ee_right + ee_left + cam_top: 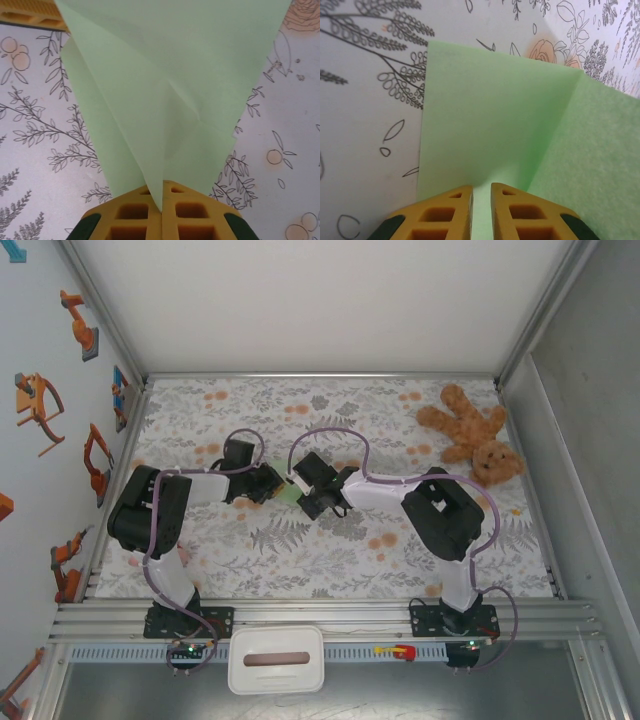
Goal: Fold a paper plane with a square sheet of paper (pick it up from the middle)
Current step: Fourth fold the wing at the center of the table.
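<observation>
**Sheet between both grippers at mid-table**

The table [330, 560] was seen open on every side of the meeting point, with bare patterned surface toward both the near and far edges. The bear [470, 435] was found well apart in the far right corner, judged out of any likely sweep.

The sheet [285, 492] was seen in the middle of the table, between the two grippers. Its long axis was laid left to right along the line joining them.

From the right gripper [161, 191] it was seen fanning away toward the left arm. A narrow folded point was clamped between fully closed fingers, and the paper widened from there.

From the left gripper [481, 194] the sheet was seen straight ahead, with a crease [555, 131] running off up and to the right. Those fingers were held a thin slit apart. Paper was seen beneath the slit, but no pinch could be made out.

Both grippers were judged equally near, one at each end. The coming fold was judged to turn on that crease being kept in line between them. Room was judged ample, and the lack of a left hold was marked as the risk.
</observation>
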`<action>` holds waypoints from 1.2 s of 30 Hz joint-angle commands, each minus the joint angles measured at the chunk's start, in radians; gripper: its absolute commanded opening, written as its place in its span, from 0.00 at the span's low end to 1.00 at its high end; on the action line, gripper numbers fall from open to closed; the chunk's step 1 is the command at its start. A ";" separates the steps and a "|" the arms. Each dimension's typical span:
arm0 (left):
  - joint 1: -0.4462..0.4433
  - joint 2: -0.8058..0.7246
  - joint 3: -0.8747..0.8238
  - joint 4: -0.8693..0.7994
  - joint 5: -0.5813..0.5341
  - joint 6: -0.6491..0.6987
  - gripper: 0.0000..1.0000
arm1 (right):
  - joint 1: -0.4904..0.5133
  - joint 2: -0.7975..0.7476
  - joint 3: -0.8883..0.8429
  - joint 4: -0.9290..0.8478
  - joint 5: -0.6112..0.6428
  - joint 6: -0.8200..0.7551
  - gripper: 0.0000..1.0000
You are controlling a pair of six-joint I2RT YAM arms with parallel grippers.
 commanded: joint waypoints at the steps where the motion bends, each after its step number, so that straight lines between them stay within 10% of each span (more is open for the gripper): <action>1: 0.015 -0.030 0.027 -0.089 -0.016 0.054 0.20 | 0.005 -0.001 0.010 -0.036 -0.047 0.017 0.04; 15: 0.074 -0.254 -0.039 -0.300 -0.234 0.135 0.26 | -0.009 0.036 0.035 -0.075 -0.131 0.171 0.03; 36: -0.067 -0.132 -0.027 -0.062 -0.049 0.073 0.23 | -0.111 -0.033 -0.040 0.026 -0.299 0.316 0.02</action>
